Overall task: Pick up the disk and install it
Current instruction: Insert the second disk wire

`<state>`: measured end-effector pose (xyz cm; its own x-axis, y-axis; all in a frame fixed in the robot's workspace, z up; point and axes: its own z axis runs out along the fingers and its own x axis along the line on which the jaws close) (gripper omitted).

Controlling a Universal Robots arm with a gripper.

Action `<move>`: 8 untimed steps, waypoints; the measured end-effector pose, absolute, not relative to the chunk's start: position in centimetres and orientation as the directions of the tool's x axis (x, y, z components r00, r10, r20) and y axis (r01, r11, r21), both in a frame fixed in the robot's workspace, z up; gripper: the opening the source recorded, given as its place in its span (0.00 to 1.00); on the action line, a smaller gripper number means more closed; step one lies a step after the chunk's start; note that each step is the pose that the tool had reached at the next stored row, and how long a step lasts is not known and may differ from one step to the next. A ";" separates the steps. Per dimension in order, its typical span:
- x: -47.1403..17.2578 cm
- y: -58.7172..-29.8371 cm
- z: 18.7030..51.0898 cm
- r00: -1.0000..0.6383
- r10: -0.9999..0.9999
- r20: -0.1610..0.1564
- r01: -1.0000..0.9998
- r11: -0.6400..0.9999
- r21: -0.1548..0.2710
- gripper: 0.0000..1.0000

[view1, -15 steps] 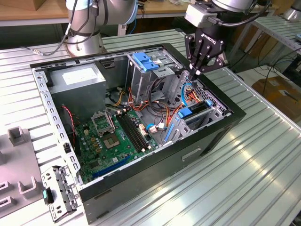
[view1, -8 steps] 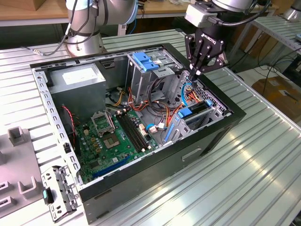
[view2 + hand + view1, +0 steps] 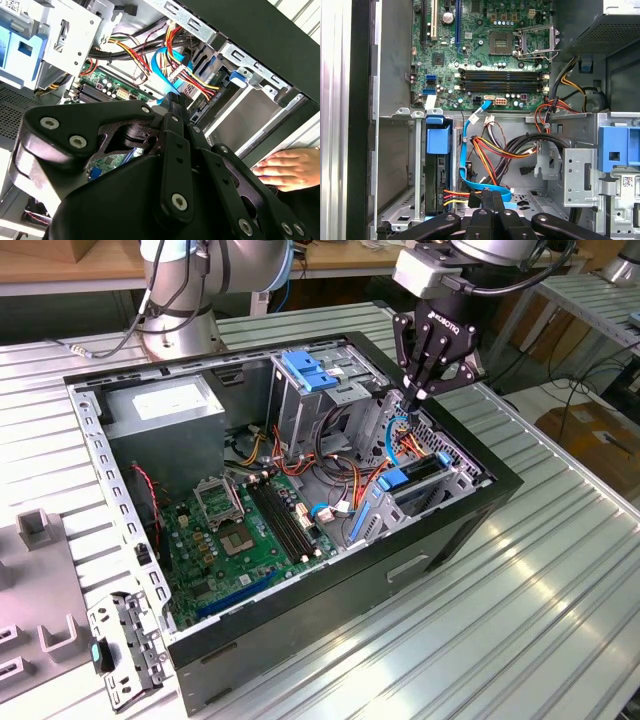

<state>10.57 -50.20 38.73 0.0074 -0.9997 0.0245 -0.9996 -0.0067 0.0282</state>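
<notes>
The disk (image 3: 424,473) sits on edge inside the lower metal bay of the open computer case, dark, with a blue plastic tab (image 3: 392,480) at its end. In the first wrist view the disk (image 3: 436,181) lies in the bay under that blue tab (image 3: 438,140), with red, orange and yellow wires plugged into it. My gripper (image 3: 417,392) hangs just above the bay, its fingers pressed together. Its tips (image 3: 488,198) meet the flat blue data cable (image 3: 466,150); whether they pinch it I cannot tell. In the second wrist view the gripper (image 3: 176,100) points into the cable bundle.
The upper drive cage with a blue handle (image 3: 308,370) stands beside the gripper. The power-supply box (image 3: 165,405) fills the far corner and the green motherboard (image 3: 240,530) lies on the case floor. A hand (image 3: 290,169) shows beyond the case's outer wall. A loose metal bracket (image 3: 125,650) lies outside.
</notes>
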 end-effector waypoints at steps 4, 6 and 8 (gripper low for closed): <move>10.6 -50.2 38.7 0.007 -1.000 0.025 -1.000 -0.007 0.028 0.18; 10.6 -50.2 38.7 0.007 -1.000 0.025 -1.000 -0.007 0.028 0.18; 10.6 -50.2 38.7 0.007 -1.000 0.025 -1.000 -0.007 0.028 0.18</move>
